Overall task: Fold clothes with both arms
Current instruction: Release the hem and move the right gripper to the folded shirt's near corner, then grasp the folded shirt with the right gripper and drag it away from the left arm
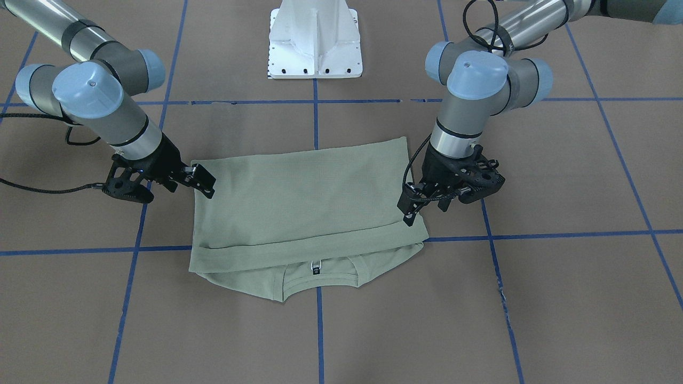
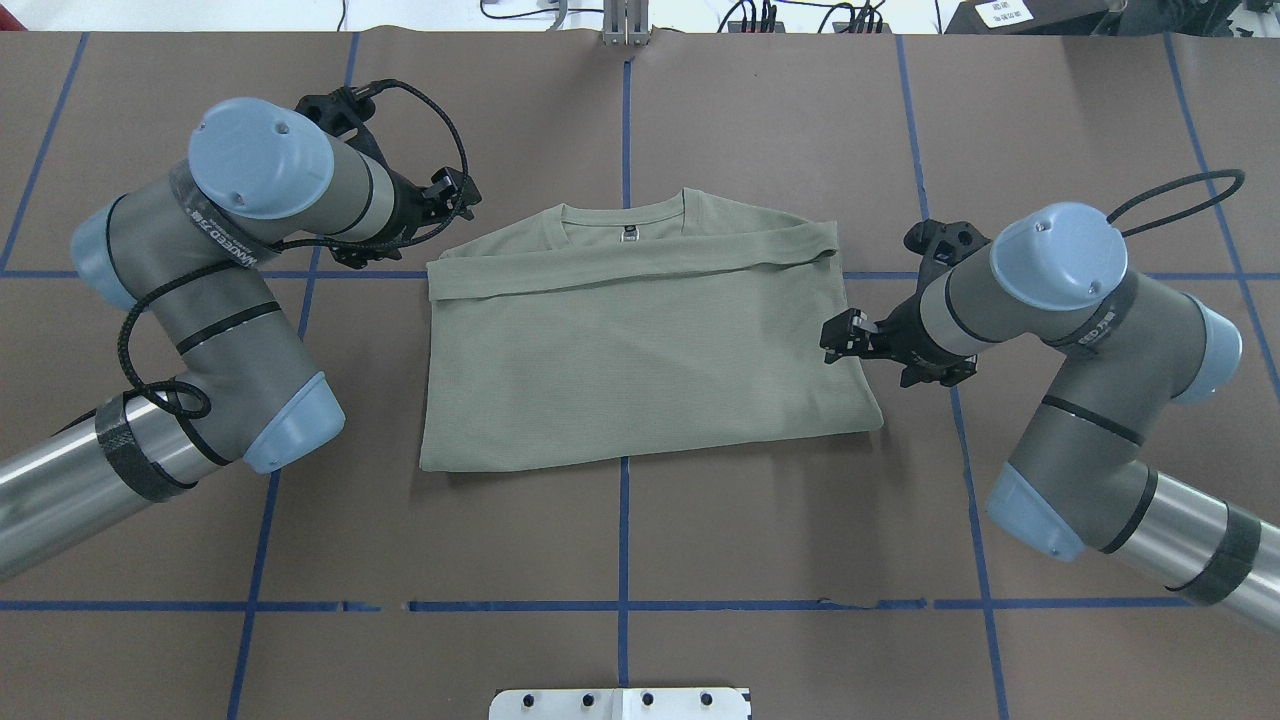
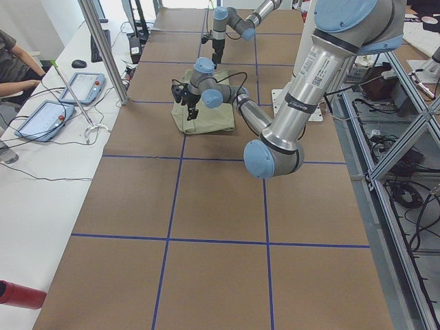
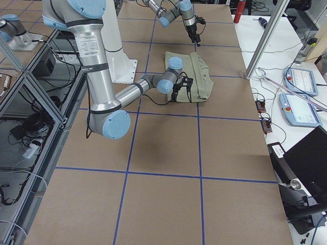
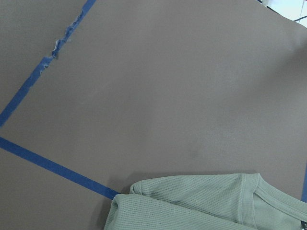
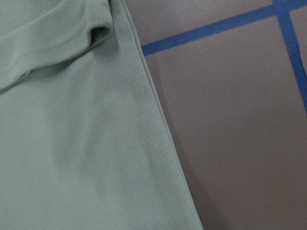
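The shirt (image 6: pixel 72 143) fills the near field of the right wrist view. It is a fine waffle knit, judged soft, light and limp. It will not hold a shape, it will sag from a single hold, and its layers may slide over one another. It lies flat at the centre of the table (image 6: pixel 230 143), folded crosswise. The hem band (image 1: pixel 309 242) runs across just short of the collar, so the neck label (image 1: pixel 316 266) shows. No sleeve is in view.

The right fingers (image 2: pixel 836 336) stand at one side edge of the shirt, about midway along it. The left fingers (image 2: pixel 455 192) stand just beside the far corner on the opposite side, near the end of the hem band. Neither pair visibly lifts cloth. Both pairs are open.

Recommended hold: pinch all layers together at a side edge or corner, one pair per side, and raise both evenly.

Surroundings: blue tape lines (image 1: pixel 560 234) cross the table. The white pedestal (image 1: pixel 316 42) stands well apart from the shirt. Tablets (image 3: pixel 82 86) lie on a separate side table. The looped cable (image 2: pixel 445 110) at the left wrist is the likeliest snag.
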`<move>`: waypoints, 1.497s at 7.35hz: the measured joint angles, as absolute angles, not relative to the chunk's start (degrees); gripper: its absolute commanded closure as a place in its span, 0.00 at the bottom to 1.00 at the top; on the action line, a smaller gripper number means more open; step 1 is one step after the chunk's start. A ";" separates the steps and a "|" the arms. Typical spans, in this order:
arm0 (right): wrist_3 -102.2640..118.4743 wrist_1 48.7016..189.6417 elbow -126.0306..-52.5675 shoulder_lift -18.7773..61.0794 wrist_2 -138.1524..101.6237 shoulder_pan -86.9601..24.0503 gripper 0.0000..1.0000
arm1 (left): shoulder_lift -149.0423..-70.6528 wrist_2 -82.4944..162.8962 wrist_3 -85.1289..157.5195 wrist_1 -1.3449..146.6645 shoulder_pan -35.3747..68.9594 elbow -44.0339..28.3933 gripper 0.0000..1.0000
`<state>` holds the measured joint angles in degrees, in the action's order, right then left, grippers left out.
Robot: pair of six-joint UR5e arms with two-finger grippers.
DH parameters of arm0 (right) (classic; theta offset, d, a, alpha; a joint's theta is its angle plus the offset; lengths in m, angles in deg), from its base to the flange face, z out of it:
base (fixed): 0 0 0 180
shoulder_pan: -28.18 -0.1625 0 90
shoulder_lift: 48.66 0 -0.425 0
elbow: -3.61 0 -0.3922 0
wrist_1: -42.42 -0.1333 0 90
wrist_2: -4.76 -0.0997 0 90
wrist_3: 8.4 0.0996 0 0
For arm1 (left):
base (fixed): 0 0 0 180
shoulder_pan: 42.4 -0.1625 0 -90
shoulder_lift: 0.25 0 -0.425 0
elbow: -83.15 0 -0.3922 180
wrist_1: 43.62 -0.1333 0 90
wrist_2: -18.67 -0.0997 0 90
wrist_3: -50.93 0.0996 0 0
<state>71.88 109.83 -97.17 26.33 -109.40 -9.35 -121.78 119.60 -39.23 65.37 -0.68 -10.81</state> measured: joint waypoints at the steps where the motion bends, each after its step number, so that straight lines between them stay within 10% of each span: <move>1: 71.96 109.85 -96.88 26.30 -108.07 -8.03 0.00 | -121.80 119.58 -39.24 65.37 -0.68 -10.89 0.00; 5: 72.07 109.86 -96.25 26.64 -107.20 -6.24 0.07 | -121.73 119.57 -39.33 65.33 -0.66 -11.69 0.00; 7: 72.64 109.90 -96.24 26.69 -107.16 -5.60 0.97 | -121.66 119.57 -39.30 65.36 -0.66 -11.76 0.00; 11: 74.06 109.82 -96.79 26.83 -107.58 -5.51 1.00 | -121.71 119.58 -39.17 65.37 -0.66 -11.86 0.01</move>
